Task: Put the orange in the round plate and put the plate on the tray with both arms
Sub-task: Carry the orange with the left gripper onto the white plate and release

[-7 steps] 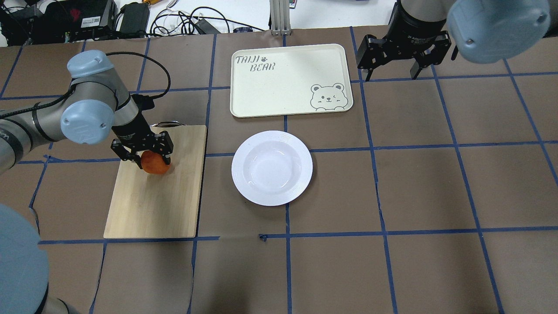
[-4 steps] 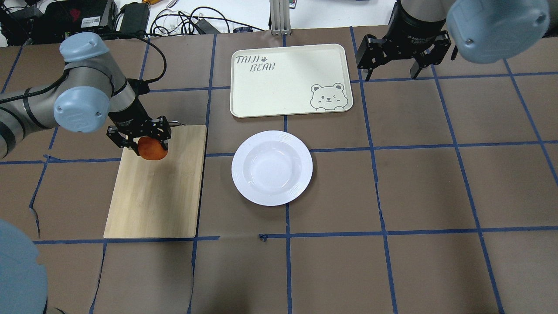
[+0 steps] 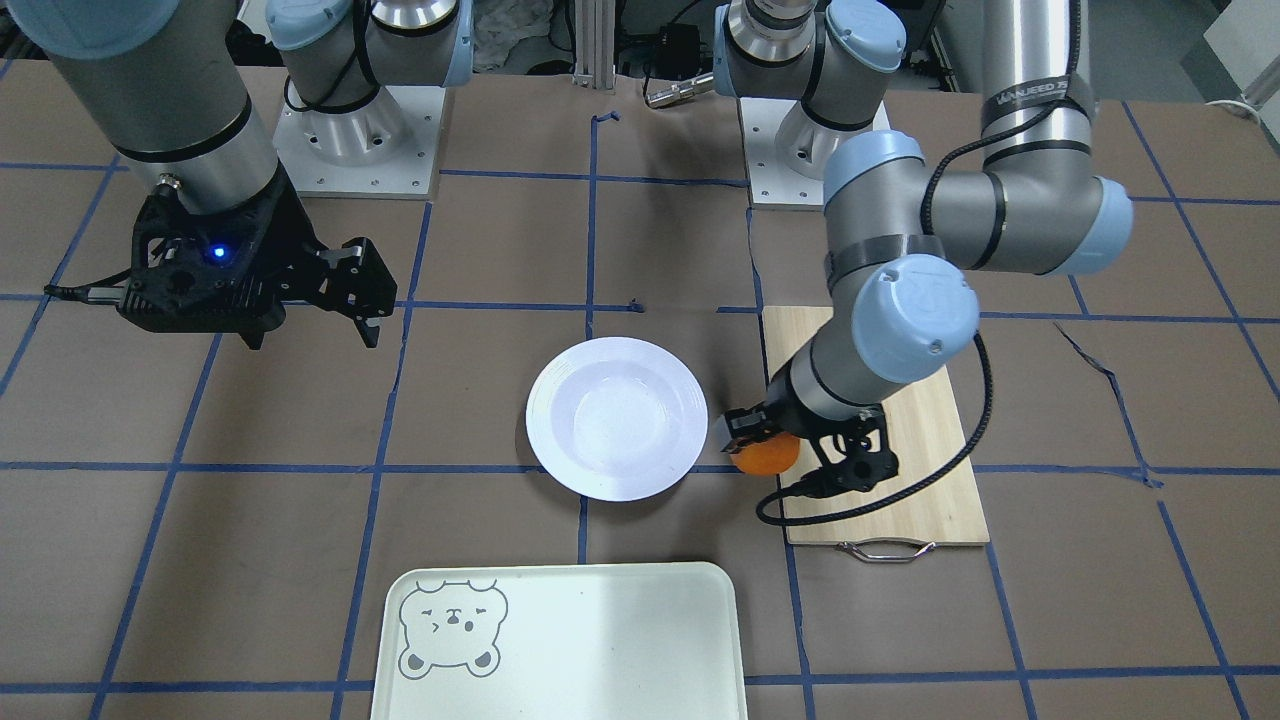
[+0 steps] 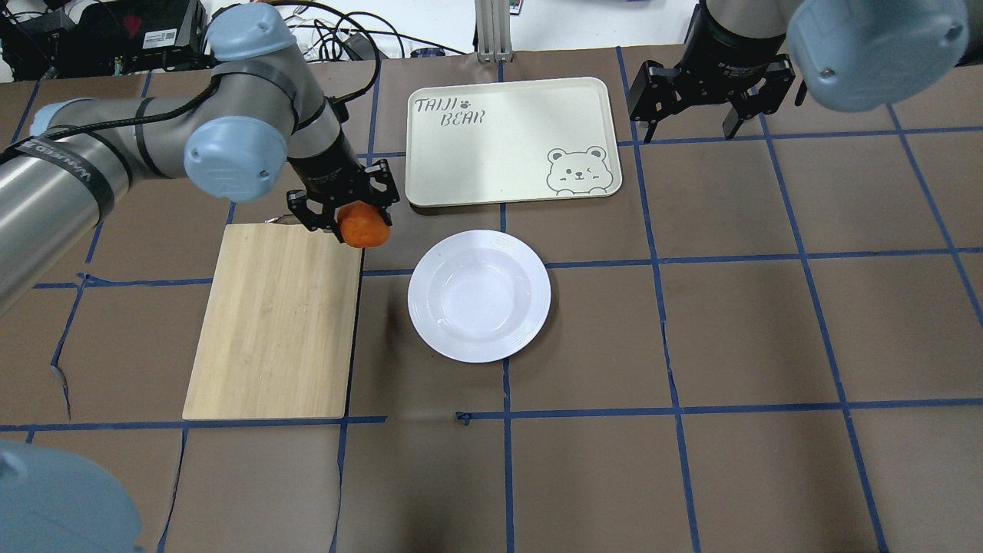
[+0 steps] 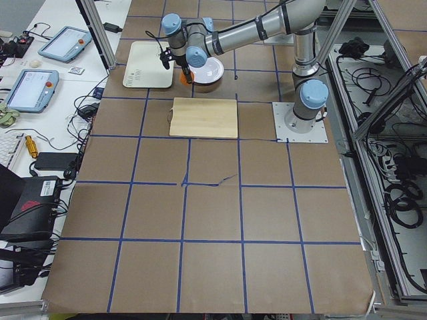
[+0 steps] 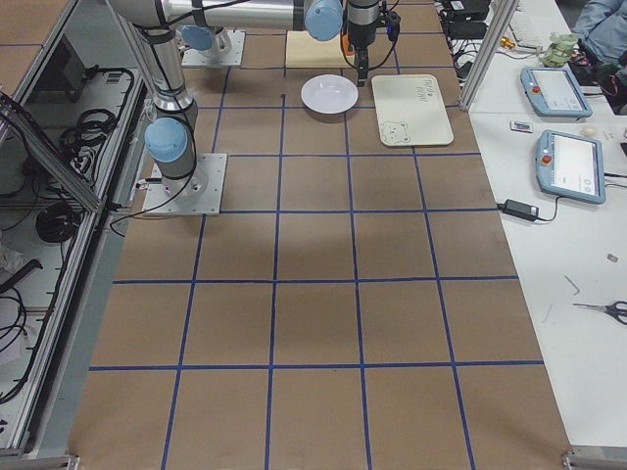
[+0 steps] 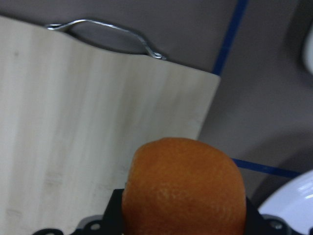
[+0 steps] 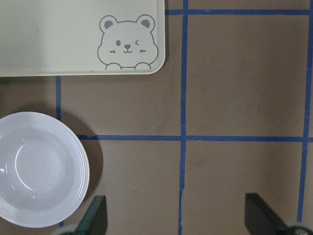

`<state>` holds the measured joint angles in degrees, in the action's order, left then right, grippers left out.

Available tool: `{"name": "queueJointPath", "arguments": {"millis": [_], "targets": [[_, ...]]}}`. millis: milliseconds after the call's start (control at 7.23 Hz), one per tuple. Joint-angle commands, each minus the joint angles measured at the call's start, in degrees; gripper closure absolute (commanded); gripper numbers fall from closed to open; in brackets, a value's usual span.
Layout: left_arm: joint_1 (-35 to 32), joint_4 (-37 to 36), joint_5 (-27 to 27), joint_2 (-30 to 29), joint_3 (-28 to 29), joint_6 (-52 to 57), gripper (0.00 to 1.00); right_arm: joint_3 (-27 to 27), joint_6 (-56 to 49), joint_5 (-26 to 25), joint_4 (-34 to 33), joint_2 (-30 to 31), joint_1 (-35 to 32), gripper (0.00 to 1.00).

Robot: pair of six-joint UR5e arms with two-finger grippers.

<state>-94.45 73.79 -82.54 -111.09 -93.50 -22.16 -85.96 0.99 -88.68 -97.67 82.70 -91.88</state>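
My left gripper (image 4: 349,217) is shut on the orange (image 4: 362,228), held in the air over the far right corner of the bamboo board, left of the round plate (image 4: 478,295). From the front the orange (image 3: 765,455) hangs just beside the plate's rim (image 3: 690,415). In the left wrist view the orange (image 7: 183,188) fills the space between the fingers. The white plate lies bare on the table in front of the mint tray (image 4: 511,142). My right gripper (image 4: 710,115) hovers open at the far right, beside the tray, with nothing in it.
A bamboo cutting board (image 4: 276,330) with a metal handle lies left of the plate. Cables and electronics (image 4: 153,31) crowd the far table edge. Blue tape lines grid the brown table cover.
The left arm has lifted the orange off the board and carried it right and away from me, toward the plate. The right arm has stayed still.
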Motion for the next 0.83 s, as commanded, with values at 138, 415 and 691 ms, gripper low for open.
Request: {"name": "queueJointPath", "arguments": {"millis": [138,415,691], "targets": [[-8.3,-0.1,1.2,-1.4,-1.1,-5.4,1.00,-0.1,-0.1,0.0,0.0,0.0,0.2,0.00],[-10.4,-3.0,1.2,-2.6,-2.0,-6.9,0.62,-1.3,-0.2,0.3,-0.6,0.0,0.9,0.00],[-11.1,-4.6,1.1,-3.1,-1.9,-10.7,0.00,-2.5,-0.4,0.4,-0.6,0.1,2.0,0.00]]}}
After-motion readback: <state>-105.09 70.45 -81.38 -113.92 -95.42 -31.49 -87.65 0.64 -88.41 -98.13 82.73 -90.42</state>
